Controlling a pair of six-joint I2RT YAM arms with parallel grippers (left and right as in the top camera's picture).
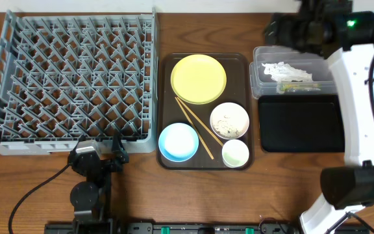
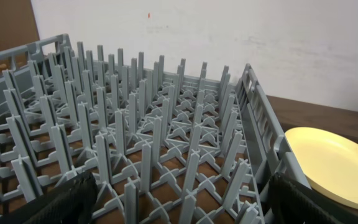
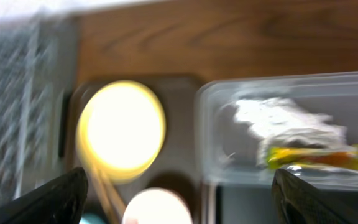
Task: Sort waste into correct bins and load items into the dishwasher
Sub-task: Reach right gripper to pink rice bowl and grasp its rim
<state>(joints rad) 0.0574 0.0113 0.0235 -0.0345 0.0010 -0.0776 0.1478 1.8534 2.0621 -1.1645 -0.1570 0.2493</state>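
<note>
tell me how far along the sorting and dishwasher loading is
Done: the napkin and snack wrapper lie in the clear tub. In hand: nothing; the right gripper hangs open near that tub, the left gripper open by the rack. To do: the crumbs sit in the white bowl; the black tray is bare, the rack empty, with yellow plate, blue bowl, cup and chopsticks on the brown tray.

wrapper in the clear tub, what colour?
The snack wrapper is yellow-green with an orange streak; best seen, though blurred, in the right wrist view.
</note>
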